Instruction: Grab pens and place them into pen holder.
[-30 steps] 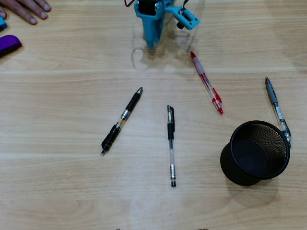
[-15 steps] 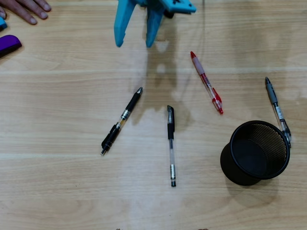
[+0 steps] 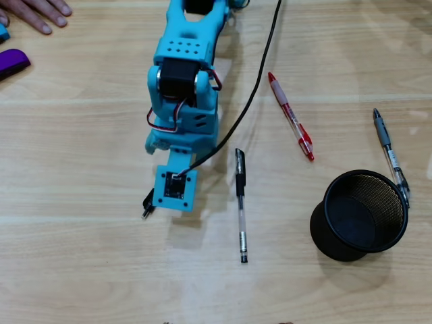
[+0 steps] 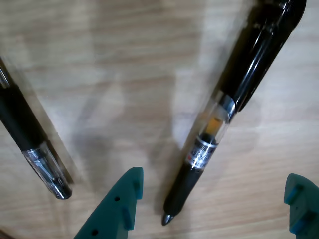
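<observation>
Wrist view shows the gripper (image 4: 214, 209) spread wide, its teal fingers (image 4: 119, 209) straddling a black pen (image 4: 234, 104)

You see wood table (image 3: 81, 270) | four pens lying flat: black (image 4: 227, 107), black-clear (image 3: 240, 202), red (image 3: 291, 116), grey (image 3: 390, 154) | mesh holder (image 3: 358, 214) | purple object (image 3: 12, 63)

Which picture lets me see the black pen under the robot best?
The wrist view. There the black pen lies large and clear on the table, its tip between the open jaws of the gripper. In the overhead view the arm covers nearly all of it; only its end peeks out.
</observation>
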`<state>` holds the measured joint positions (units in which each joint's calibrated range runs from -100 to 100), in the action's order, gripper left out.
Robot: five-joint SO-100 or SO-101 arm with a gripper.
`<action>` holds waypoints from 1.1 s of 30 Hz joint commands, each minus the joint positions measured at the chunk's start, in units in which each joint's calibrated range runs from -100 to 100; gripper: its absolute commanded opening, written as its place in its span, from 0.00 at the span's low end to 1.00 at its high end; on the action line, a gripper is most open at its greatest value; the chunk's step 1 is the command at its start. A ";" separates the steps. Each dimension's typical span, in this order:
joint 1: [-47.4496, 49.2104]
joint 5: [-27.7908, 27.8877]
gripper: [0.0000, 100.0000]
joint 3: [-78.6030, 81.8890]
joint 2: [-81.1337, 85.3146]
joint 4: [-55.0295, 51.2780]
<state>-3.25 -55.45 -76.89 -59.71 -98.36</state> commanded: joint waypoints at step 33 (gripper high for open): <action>2.61 7.05 0.02 -20.30 22.77 10.22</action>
<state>-5.53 -49.66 -93.89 -44.65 -95.69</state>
